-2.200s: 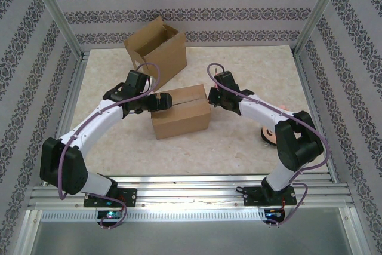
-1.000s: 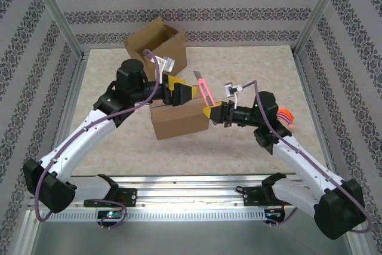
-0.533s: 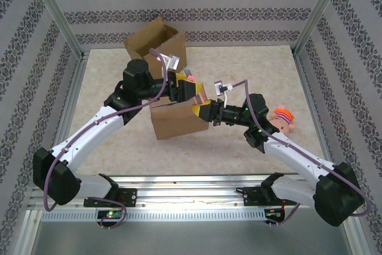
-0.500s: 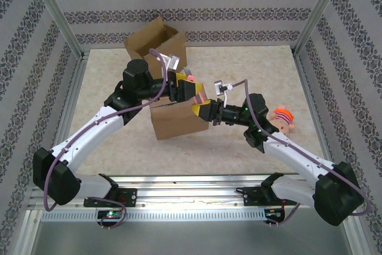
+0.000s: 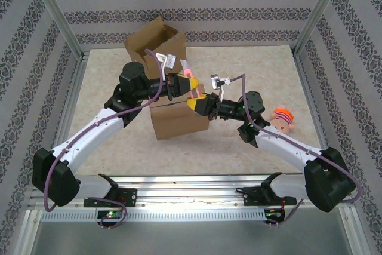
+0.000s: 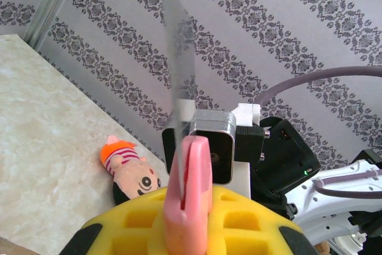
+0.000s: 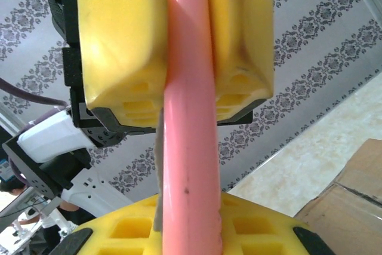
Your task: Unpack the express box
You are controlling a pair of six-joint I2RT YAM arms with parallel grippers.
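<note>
Up top, dead centre of the frame: spot the express box (image 5: 179,122), top closed, sitting flat on the counter (image 5: 250,64). Catch the left tool (image 5: 181,85) angled in from the left just above the box's upper edge, and the right tool (image 5: 198,104) angled in from the right over its upper right corner. See both meeting on one knife (image 5: 192,82), pink-handled, slanting up and left between them, over the box.

Switch to the right wrist view. Find the left tool (image 7: 188,46) at the top of the frame, yellow pads (image 7: 122,46) clenched on the pink handle (image 7: 188,129) from either side, pressed flush against it. Find the right tool (image 7: 188,228) along the bottom edge, grasping that same handle lower down. Glimpse a brown corner of the express box at lower right.

Over to the left wrist view. See the knife standing upright out of the left tool (image 6: 188,231), grey blade (image 6: 182,70) blurred, pointing at the top of the frame, with the right arm's camera housing (image 6: 209,147) just behind it. Note a doll (image 6: 128,168) in orange shorts lying on the counter at lower left.

Back up top: pick out that doll at the right of the frame, well apart from the box, and an open carton (image 5: 156,46) at upper left of centre, flaps up, near the express box's upper side.
</note>
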